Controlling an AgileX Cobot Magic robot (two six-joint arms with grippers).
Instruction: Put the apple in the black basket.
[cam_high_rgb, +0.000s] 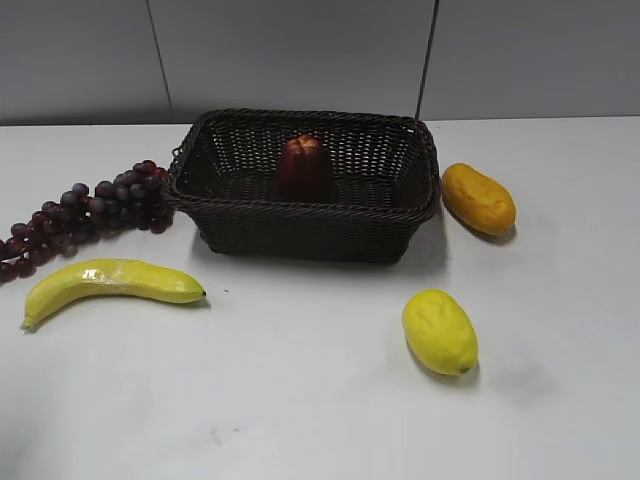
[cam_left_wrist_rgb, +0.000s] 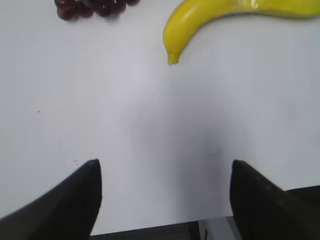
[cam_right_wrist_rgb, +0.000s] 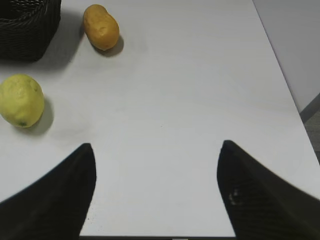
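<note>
Red apple (cam_high_rgb: 303, 166) x1 in black basket (cam_high_rgb: 300, 225), left gripper (cam_left_wrist_rgb: 165, 172) & right gripper (cam_right_wrist_rgb: 156, 155) both spread, empty

White surface (cam_high_rgb: 320, 400): black basket (cam_high_rgb: 305, 215) near far edge, centre; grapes (cam_high_rgb: 90, 210), banana (cam_high_rgb: 110, 282) left; lemon (cam_high_rgb: 440, 331), orange oblong fruit (cam_high_rgb: 478, 198) right.

One apple (cam_high_rgb: 303, 165) sits inside the one basket (cam_high_rgb: 300, 230). Around the basket lie one banana (cam_high_rgb: 110, 283), one bunch of grapes (cam_high_rgb: 90, 212), one lemon (cam_high_rgb: 439, 331) and one orange oblong fruit (cam_high_rgb: 478, 198).
</note>
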